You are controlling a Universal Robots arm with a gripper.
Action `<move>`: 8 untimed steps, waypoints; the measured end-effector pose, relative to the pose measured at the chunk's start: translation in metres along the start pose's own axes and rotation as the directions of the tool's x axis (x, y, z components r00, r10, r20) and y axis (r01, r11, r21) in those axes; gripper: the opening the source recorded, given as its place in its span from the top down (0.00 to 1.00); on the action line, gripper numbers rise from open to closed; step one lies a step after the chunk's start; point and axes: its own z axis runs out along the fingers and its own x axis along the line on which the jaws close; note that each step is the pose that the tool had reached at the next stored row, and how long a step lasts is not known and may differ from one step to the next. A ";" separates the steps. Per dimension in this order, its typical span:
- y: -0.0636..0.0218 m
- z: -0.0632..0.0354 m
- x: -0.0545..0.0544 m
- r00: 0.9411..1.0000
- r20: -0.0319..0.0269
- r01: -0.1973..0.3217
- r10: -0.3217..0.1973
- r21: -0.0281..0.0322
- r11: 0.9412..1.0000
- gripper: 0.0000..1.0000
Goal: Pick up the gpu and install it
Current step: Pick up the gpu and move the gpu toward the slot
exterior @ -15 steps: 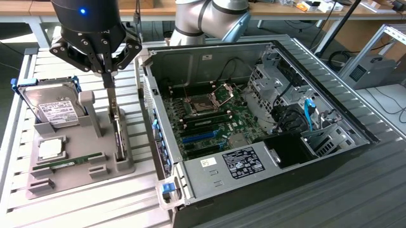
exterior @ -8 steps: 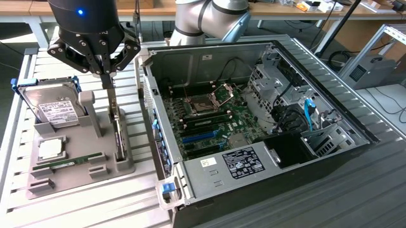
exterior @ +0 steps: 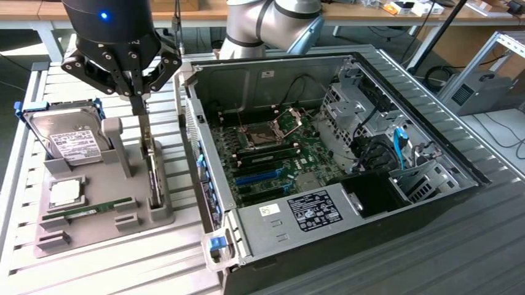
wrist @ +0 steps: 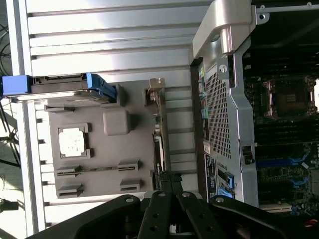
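The gpu (exterior: pixel 147 147) is a thin dark card with a silver bracket edge. It stands on edge in a slot of the grey holder (exterior: pixel 98 221), to the exterior view's left of the open computer case (exterior: pixel 271 230). My gripper (exterior: pixel 136 93) hangs straight above the card with its fingers shut on the top end. In the wrist view the gpu (wrist: pixel 158 139) runs edge-on into my gripper (wrist: pixel 170 180), whose fingertips meet around it. The card's lower edge still sits in the holder.
The holder also carries a hard drive (exterior: pixel 74 144) in a blue frame, a CPU (exterior: pixel 66 192) and a green RAM stick (exterior: pixel 86 210). Inside the case lies the motherboard (exterior: pixel 271 153) with blue slots (exterior: pixel 258 177). The case wall (exterior: pixel 197 153) rises close beside the gpu.
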 end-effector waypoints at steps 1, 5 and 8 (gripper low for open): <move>0.0000 0.0000 0.000 1.000 0.000 0.000 0.000 0.000 1.000 0.90; 0.0000 0.0000 0.000 1.000 0.000 0.000 0.000 0.000 1.000 0.84; 0.0000 0.0000 0.000 1.000 0.000 0.000 0.000 0.000 1.000 0.71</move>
